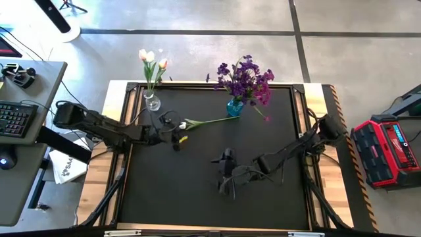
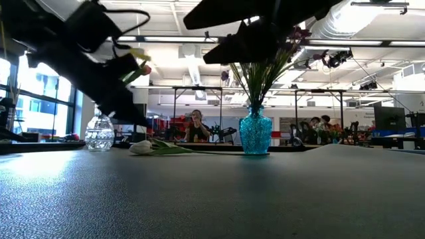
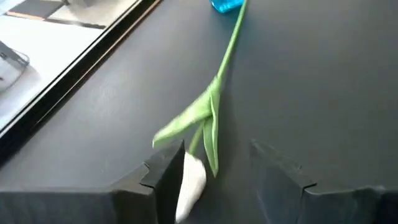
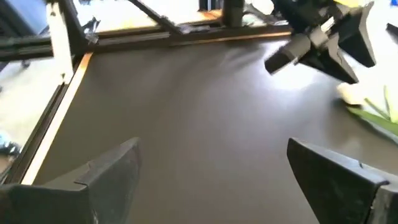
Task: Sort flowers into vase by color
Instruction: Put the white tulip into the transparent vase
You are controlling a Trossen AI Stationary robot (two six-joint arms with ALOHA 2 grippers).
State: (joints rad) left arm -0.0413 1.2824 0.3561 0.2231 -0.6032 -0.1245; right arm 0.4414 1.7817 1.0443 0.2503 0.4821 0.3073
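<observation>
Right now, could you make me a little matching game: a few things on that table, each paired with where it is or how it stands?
Things:
1. white tulip
2. purple flowers
3. clear vase
4. left gripper

Places or states:
A. standing in the blue vase
B. open, around the white bud
C. lying flat on the black mat
D. holding pink and white tulips

Pairs: 1-C, 2-A, 3-D, 4-B

A red and black boxy case [image 1: 389, 150] sits on the grey floor, well off beyond the right jaws. A black computer keyboard [image 1: 14, 119] lies on a grey desk [image 1: 39, 99], behind the left jaws. Seated people [image 2: 196, 123] show far across the room.
</observation>
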